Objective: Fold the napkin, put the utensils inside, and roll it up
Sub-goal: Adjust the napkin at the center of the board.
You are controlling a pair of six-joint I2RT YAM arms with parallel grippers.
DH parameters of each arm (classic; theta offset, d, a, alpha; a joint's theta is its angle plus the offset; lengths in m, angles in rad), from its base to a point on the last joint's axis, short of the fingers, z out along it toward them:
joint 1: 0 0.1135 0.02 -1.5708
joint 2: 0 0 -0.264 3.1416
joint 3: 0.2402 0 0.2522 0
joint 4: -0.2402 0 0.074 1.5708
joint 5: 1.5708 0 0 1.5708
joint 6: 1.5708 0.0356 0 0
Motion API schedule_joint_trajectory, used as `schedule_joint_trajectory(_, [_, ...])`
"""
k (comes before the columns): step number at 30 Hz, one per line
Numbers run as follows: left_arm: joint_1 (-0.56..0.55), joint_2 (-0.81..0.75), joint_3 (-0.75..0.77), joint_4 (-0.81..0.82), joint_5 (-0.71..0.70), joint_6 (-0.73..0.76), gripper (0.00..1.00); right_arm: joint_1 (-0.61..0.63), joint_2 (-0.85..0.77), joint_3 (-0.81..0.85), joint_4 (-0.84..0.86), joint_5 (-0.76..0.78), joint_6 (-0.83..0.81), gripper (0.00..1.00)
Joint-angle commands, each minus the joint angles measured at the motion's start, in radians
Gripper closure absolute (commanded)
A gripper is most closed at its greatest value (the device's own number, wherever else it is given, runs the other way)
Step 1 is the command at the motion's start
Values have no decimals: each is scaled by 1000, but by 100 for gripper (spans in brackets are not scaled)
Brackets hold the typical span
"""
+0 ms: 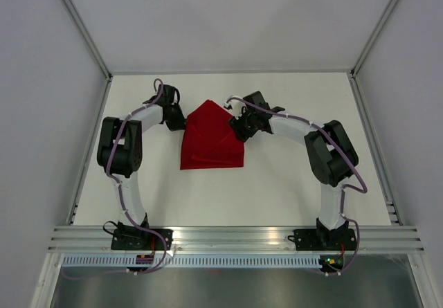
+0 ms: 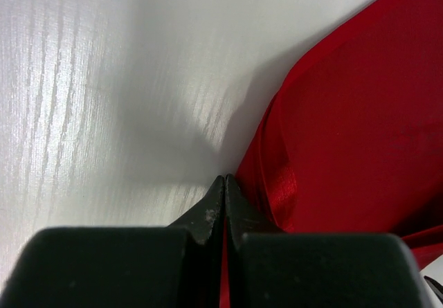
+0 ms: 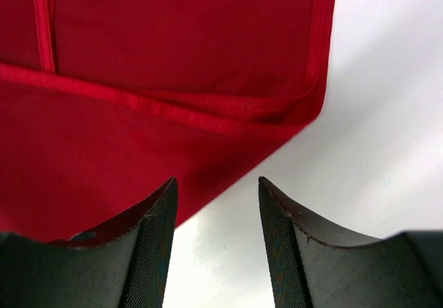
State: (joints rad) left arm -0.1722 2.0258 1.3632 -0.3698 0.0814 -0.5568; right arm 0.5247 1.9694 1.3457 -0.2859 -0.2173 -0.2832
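Observation:
The red napkin (image 1: 211, 138) lies partly folded on the white table, with a peak at its far end. My left gripper (image 1: 177, 122) is at the napkin's left edge, shut on a fold of red cloth (image 2: 332, 128) that shows between its fingers (image 2: 225, 187). My right gripper (image 1: 239, 129) is open at the napkin's right edge, its fingers standing apart just off the hemmed corner (image 3: 208, 107) of the napkin, with bare table between them (image 3: 218, 183). No utensils are in view.
The white table (image 1: 291, 183) has grey walls on three sides and an aluminium rail (image 1: 235, 237) along the near edge, where both arm bases are bolted.

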Motion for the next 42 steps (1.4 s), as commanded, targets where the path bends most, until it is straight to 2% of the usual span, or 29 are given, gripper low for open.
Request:
schedule_joint_trajectory(1, [-6,31,24,-54,27,47,98,12,39,72,-15,-24,32,44])
schedule_joint_trajectory(9, [-7,31,24,-58,34,52,98,27,103,141,-38,-91,45,45])
schedule_joint_trajectory(19, [-7,30,24,-58,43,64,96,63,172,213,-52,-73,52,46])
schedule_joint_trajectory(22, [-4,28,25,-57,41,69,90,63,152,204,-41,-39,53,46])
schedule_joint_trajectory(23, [-3,22,25,-57,40,70,84,61,141,199,-39,-27,53,46])
schedule_joint_trajectory(28, [17,-27,22,-47,40,78,65,51,79,219,-45,-1,52,46])
schedule_joint_trajectory(31, [48,-76,16,-32,52,83,50,47,53,245,-73,6,45,45])
schedule_joint_trajectory(39, [88,-229,-18,6,64,101,41,70,-78,159,-95,15,3,39])
schedule_joint_trajectory(42, [88,-309,-32,50,81,94,41,148,-122,95,-98,56,-53,38])
